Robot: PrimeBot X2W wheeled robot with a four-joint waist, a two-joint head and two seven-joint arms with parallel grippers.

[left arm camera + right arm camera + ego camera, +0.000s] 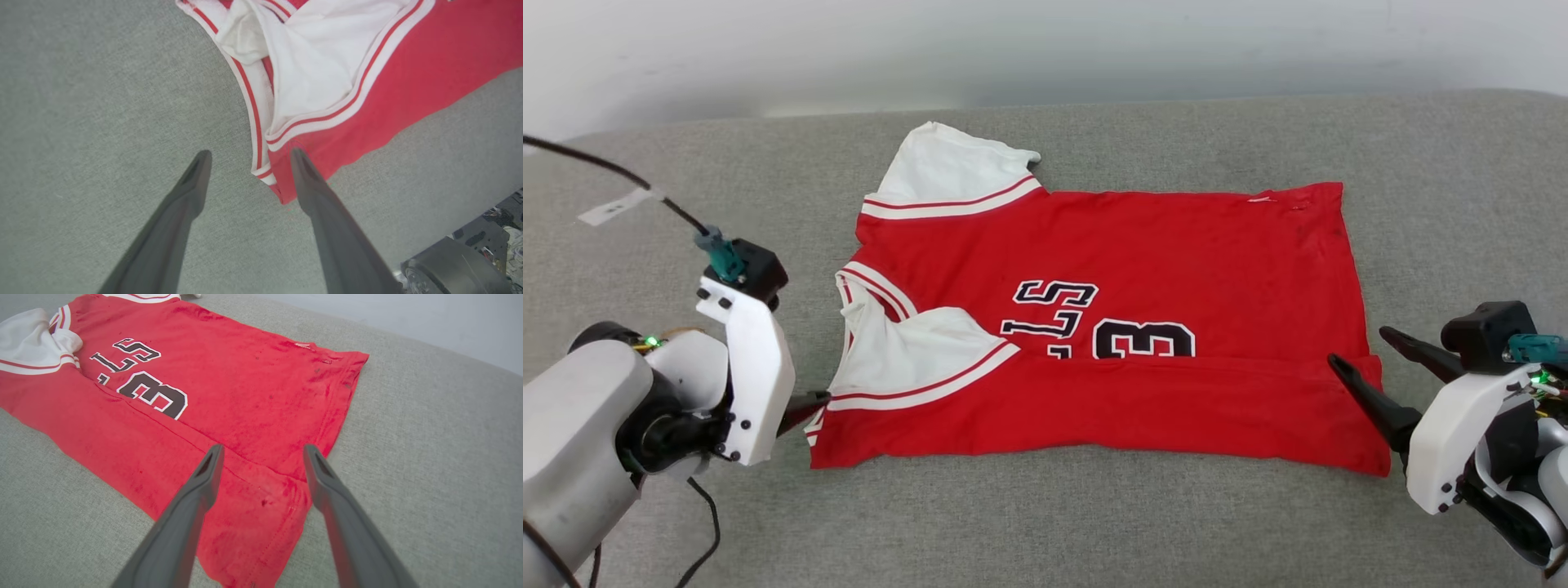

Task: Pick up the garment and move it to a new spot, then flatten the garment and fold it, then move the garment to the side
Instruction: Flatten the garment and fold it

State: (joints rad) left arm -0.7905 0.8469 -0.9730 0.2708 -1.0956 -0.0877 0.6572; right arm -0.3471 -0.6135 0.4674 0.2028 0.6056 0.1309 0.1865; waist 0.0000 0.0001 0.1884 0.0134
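Observation:
The red garment [1135,245] lies spread on the grey cushioned surface, collar to the left, hem to the right. Its near long edge is folded over the body and covers part of the black lettering. One white sleeve lies flat at the back; the other is folded onto the chest. My left gripper [805,408] stands open at the garment's [408,73] near left corner, one finger lying over the red corner, the left gripper [249,153] holding nothing. My right gripper [1359,345] is open above the hem corner of the garment [245,375], and between the right gripper's [263,449] fingers nothing is clamped.
The grey fabric surface [1045,523] reaches on all sides of the garment, with a pale wall [1045,49] behind it. A black cable with a white tag [613,204] runs to my left wrist. Part of my base [457,265] appears in the left wrist view.

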